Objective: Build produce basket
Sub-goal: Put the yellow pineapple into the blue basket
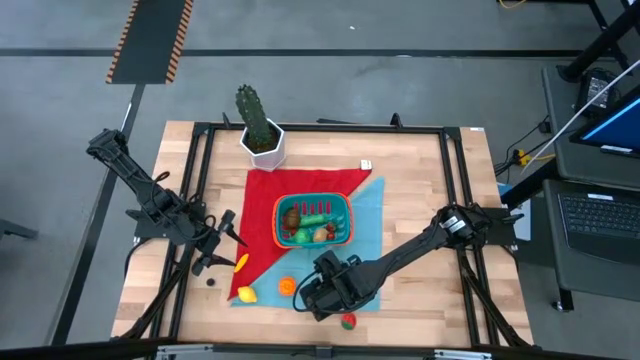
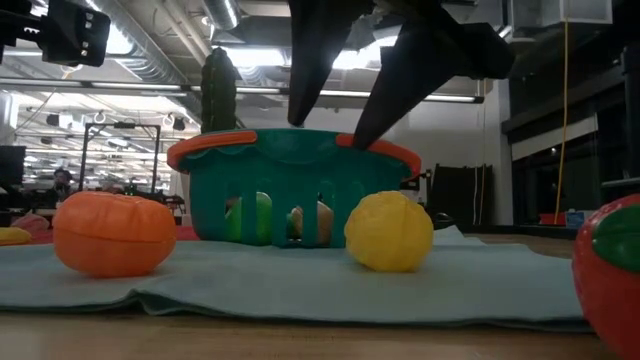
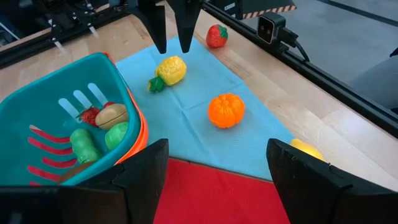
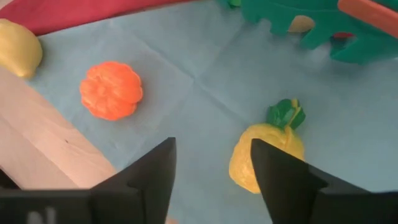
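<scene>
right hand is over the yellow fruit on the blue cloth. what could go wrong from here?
1. The right hand hangs open above the rounded yellow fruit; an off-centre close may squirt it sideways.
2. Fingers dropping low could snag the blue cloth and drag the orange fruit.
3. The basket sits close; the lift could clip its rim.

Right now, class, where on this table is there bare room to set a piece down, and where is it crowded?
Free: bare wood right of the blue cloth, and wood left of the cactus pot. Crowded: the front strip by the orange, yellow fruit and strawberry, where the right gripper hovers; the basket already holds produce.
</scene>
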